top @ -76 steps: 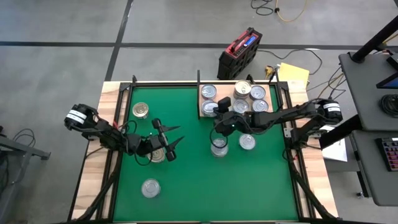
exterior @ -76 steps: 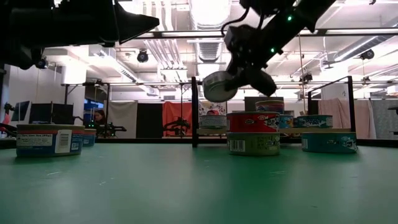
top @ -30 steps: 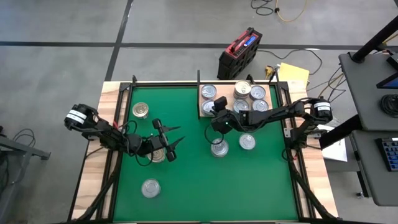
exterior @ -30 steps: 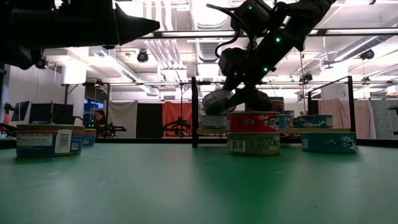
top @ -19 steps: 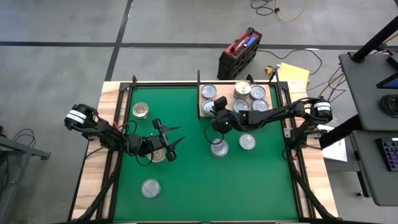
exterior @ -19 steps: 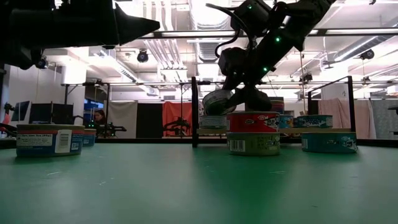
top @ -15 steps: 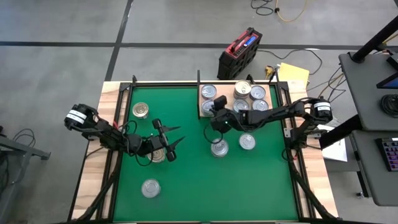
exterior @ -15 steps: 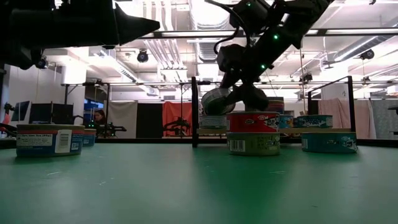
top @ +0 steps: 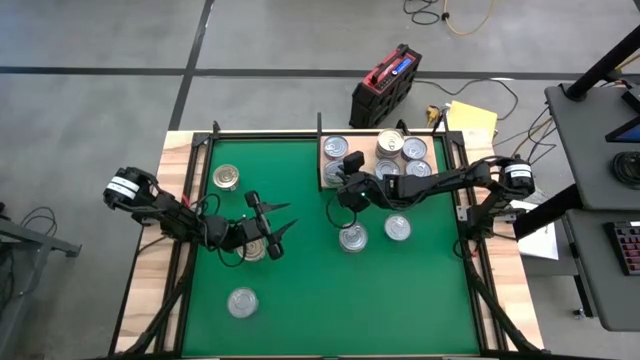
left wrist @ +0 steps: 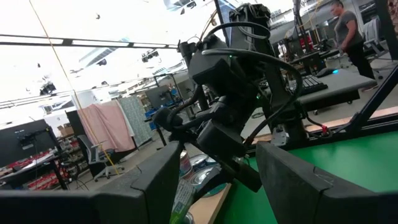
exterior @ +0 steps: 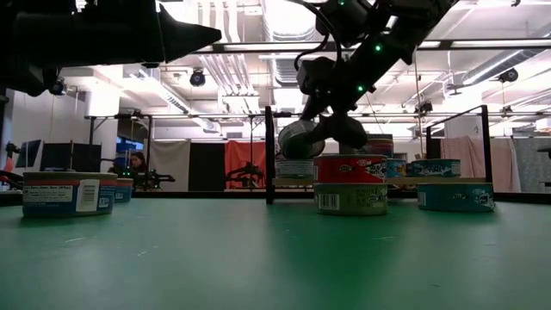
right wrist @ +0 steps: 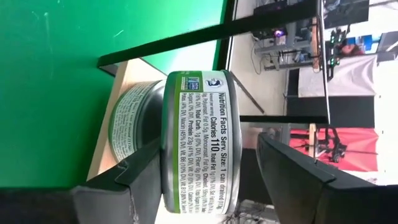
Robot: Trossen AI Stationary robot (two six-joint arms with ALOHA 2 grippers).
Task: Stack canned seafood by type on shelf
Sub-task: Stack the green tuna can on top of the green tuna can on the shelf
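Now R gripper point(right wrist: 205, 180) ajar, can point(right wrist: 199, 140) between.

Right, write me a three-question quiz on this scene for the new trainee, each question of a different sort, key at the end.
1. True or false: the left gripper is holding a can.
2. Multiple choice: where is the right gripper?
A. At the corner of the shelf nearest the middle of the table
B. Over the edge of the green mat farthest from the shelf
C. Beyond the table, over the floor
3. Short answer: in the low view, what does the red-labelled can rest on?

Key: 1 false, it is open and empty. 2 A. 3 Another can, with a green label.
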